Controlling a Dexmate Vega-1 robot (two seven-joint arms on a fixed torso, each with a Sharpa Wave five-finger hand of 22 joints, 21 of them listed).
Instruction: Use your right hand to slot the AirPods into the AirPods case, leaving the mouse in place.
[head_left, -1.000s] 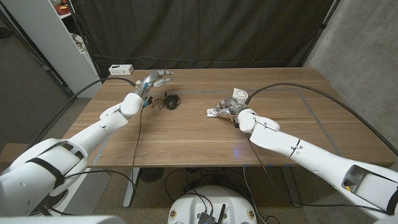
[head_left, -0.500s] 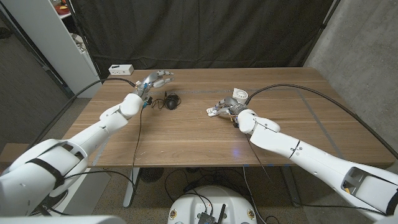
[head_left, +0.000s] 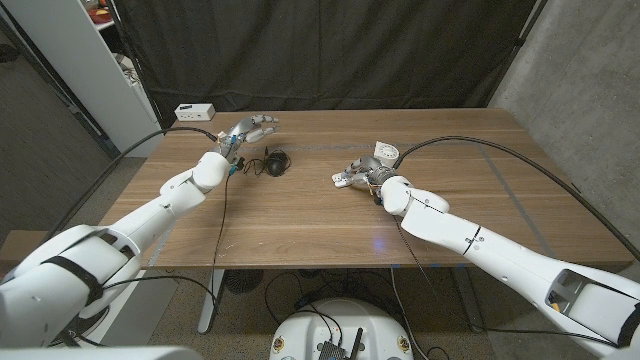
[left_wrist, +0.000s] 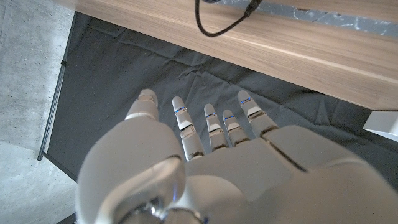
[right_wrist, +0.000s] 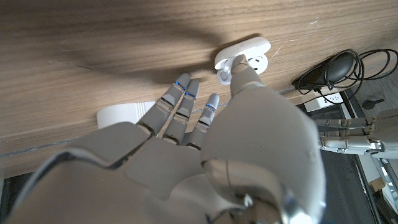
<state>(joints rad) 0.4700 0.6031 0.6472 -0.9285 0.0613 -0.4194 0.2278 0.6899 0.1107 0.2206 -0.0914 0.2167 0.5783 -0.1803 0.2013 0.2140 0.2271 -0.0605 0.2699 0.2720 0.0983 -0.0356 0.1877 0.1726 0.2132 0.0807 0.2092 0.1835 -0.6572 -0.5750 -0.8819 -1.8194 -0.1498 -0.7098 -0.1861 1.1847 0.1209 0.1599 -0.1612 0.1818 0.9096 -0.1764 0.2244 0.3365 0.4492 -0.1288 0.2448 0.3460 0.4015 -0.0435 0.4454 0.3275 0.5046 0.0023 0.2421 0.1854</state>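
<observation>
Right hand (head_left: 358, 172) has crept slightly toward the table's far side since 1 s ago; everything else looks unchanged. In the right wrist view its thumb tip presses a small white AirPod (right_wrist: 225, 74) at the open white glossy AirPods case (right_wrist: 245, 55); other fingers (right_wrist: 175, 106) extended, close together. Case lies on the wooden table (head_left: 300, 215) w/ a round white object (head_left: 386, 152) just behind the hand. Black corded mouse (head_left: 276, 161) sits near the left hand (head_left: 250, 128), whose fingers are spread, holding nothing.
</observation>
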